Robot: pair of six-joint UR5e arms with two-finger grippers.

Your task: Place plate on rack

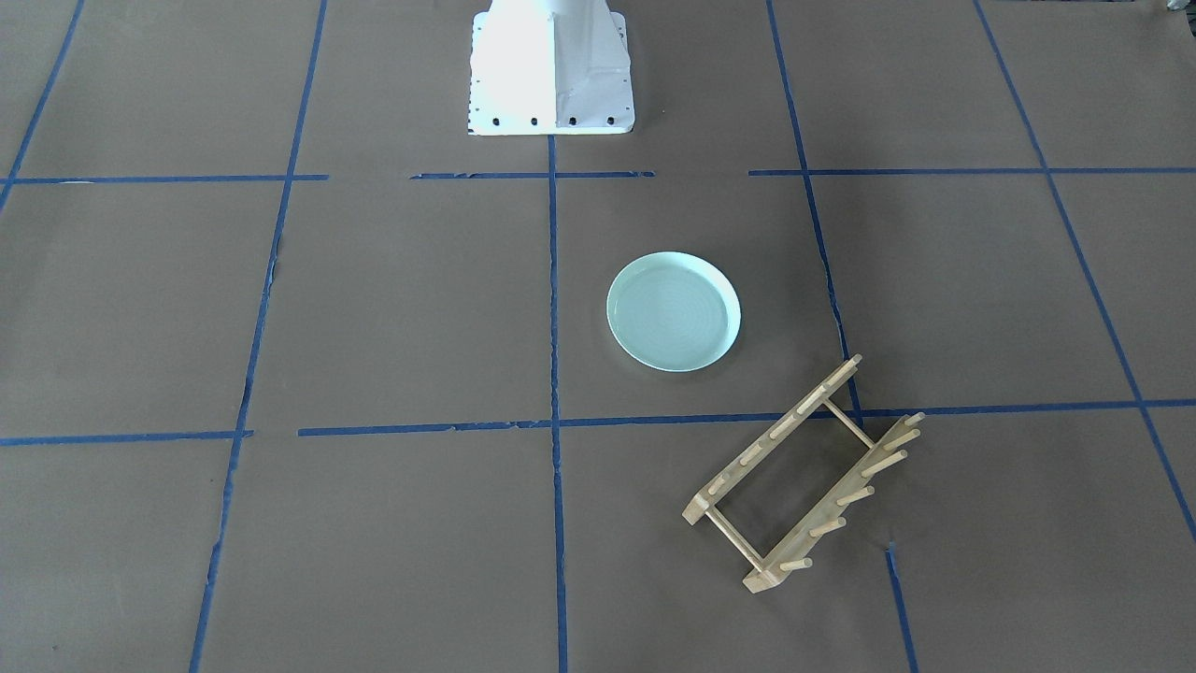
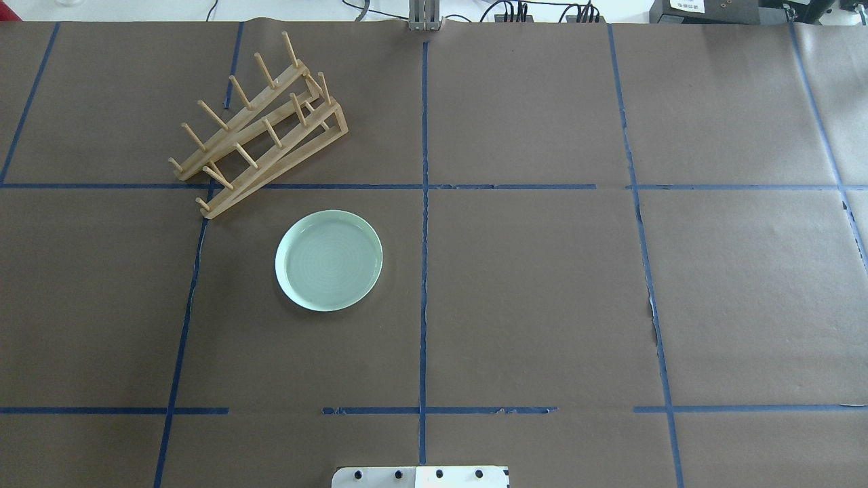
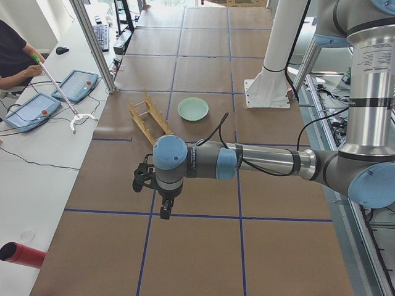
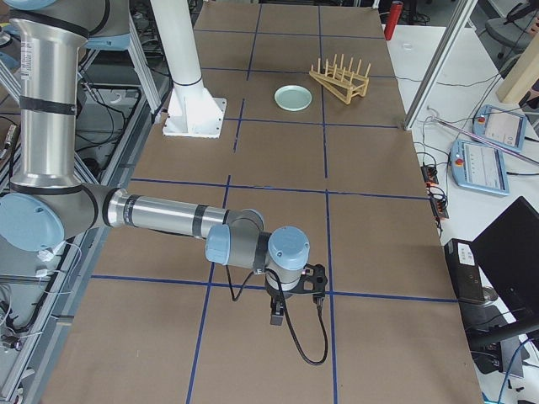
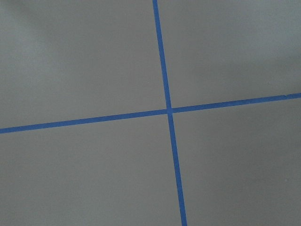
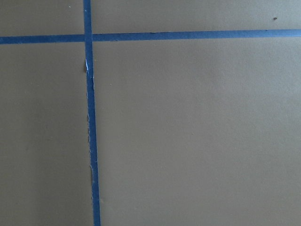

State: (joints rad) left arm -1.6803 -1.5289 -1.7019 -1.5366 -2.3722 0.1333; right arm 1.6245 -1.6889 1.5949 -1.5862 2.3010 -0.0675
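Note:
The pale mint-green plate (image 1: pixel 673 311) lies flat on the brown table, a little left of centre in the overhead view (image 2: pixel 329 260). The light wooden rack (image 1: pixel 804 477) stands just beyond it at an angle, its pegs empty (image 2: pixel 261 129). My left gripper (image 3: pixel 165 214) hangs over the table's left end, far from both; I cannot tell whether it is open or shut. My right gripper (image 4: pixel 275 320) hangs over the right end, far from the plate (image 4: pixel 293 98) and the rack (image 4: pixel 339 77); I cannot tell its state either. Both wrist views show only brown paper and blue tape.
The white robot base (image 1: pixel 549 70) stands at the table's near edge. Blue tape lines (image 2: pixel 424 203) grid the brown paper. A side bench holds tablets (image 3: pixel 31 111) where a person (image 3: pixel 12 55) sits. A red cylinder (image 3: pixel 21 254) lies by the left end.

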